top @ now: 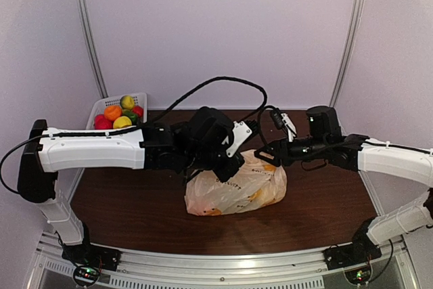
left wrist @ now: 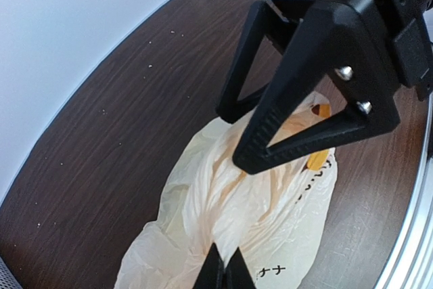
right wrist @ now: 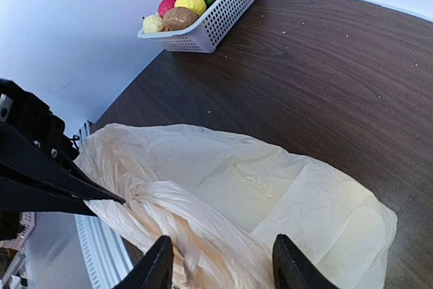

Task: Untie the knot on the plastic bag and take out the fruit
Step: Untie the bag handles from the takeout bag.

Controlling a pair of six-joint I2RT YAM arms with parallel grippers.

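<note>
Watching my left gripper (left wrist: pixel 223 270) pinch a fold of the plastic bag (top: pixel 237 191) at the centre of the table (top: pixel 122 201), right gripper (right wrist: pixel 224 262) spread astride its twisted ridge, I worry: pulling the wrong strand could tighten the knot, which I cannot single out, or tear the film.

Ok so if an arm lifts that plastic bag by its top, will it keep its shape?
Probably floppy: the plastic bag lies crumpled and slumped, so it should sag. Likely bottom-heavy, since the fruit is inside its bulging body. The thin, shiny film may slip from a pinch.
</note>
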